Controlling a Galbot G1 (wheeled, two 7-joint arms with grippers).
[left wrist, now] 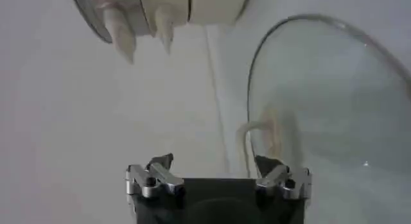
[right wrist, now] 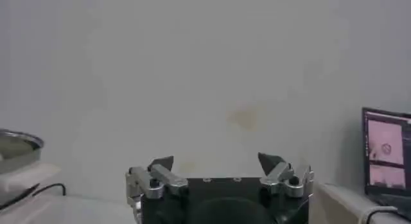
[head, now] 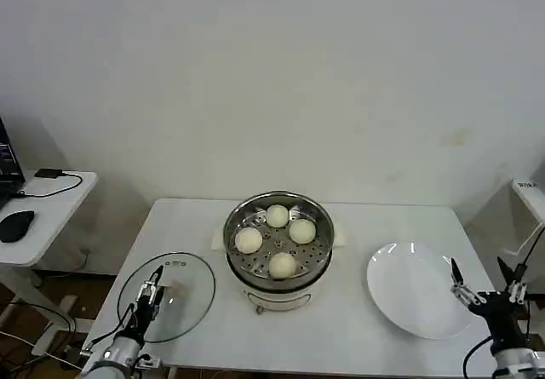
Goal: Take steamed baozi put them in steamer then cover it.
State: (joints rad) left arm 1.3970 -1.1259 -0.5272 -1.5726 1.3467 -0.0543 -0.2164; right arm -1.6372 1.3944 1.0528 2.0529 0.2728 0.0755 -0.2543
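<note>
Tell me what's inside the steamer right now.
Four steamed baozi sit apart on the perforated tray inside the steamer. Nothing covers them; the cover lies on the table to its left. Below the tray is hidden.

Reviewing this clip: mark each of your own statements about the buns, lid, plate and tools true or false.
1. Four steamed baozi sit inside the steamer. True.
2. The cover is on the steamer. False: it lies flat on the table, to the robot's left of the pot.
3. The white plate holds one bun. False: it holds nothing.
4. The left tool is over the cover, open. True.
5. The right tool grips the plate. False: it is open, beside the plate's right edge, holding nothing.
</note>
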